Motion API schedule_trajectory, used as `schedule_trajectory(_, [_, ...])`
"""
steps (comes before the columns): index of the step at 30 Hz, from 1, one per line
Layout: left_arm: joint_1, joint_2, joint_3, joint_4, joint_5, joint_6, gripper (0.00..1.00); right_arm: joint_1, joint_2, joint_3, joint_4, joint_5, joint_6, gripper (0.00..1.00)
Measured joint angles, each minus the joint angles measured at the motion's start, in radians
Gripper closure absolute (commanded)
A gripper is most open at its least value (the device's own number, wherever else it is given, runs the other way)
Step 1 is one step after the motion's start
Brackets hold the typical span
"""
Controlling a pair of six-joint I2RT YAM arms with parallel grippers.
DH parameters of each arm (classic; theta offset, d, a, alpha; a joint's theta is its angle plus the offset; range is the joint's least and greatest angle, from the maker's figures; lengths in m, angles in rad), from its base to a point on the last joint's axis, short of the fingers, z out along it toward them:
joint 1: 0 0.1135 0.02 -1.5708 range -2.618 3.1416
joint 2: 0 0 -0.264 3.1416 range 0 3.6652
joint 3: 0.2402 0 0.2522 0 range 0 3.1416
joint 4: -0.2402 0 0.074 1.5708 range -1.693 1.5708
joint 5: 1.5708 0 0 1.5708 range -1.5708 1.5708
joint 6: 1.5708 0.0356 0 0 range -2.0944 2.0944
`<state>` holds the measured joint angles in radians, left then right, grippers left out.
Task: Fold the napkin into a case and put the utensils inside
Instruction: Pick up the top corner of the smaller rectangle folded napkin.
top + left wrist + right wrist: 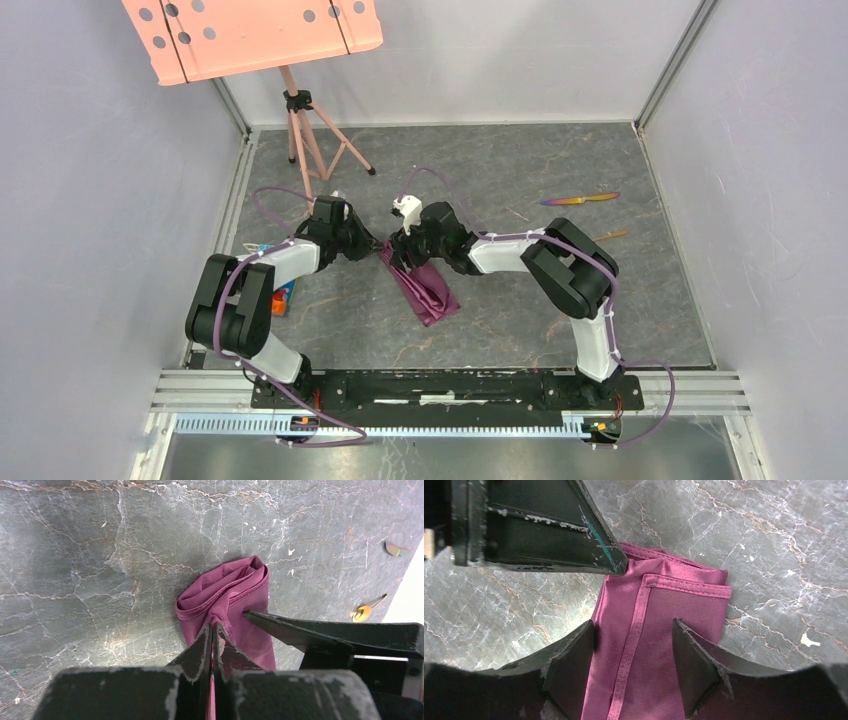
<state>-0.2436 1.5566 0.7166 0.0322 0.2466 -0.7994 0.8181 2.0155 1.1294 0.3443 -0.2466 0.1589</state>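
Satin-like in sheen, so probably limp, light and slippery, apt to slump once let go. Pinches the napkin (225, 595) in the left gripper (212, 626), clamped on a fold at its far end. Straddles the same cloth with the right gripper (633, 625), parted, holding nothing. Bunched into a narrow strip on the counter (75, 555) directly beneath both. Best taken at the stitched hem, not the slick middle.

No legible text, label, brand, number or sign anywhere.
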Motion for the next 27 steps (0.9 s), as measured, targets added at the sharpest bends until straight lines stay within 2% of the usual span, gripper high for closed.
schedule_trajectory(9, [0.0,0.0,0.0,0.0,0.0,0.0,0.97,0.009,0.034,0.03,-0.003,0.001,0.001,0.38])
schedule_trajectory(16, [0.0,0.0,0.0,0.0,0.001,0.0,0.97,0.023,0.037,0.034,-0.004,0.02,0.005,0.46])
schedule_trajectory(21, [0.0,-0.006,0.0,0.0,0.006,0.0,0.97,0.026,0.046,0.041,-0.003,0.042,0.013,0.61])
schedule_trajectory(27, [0.0,-0.021,0.0,0.0,0.02,0.0,0.97,0.026,0.046,0.041,-0.002,0.06,0.024,0.83])
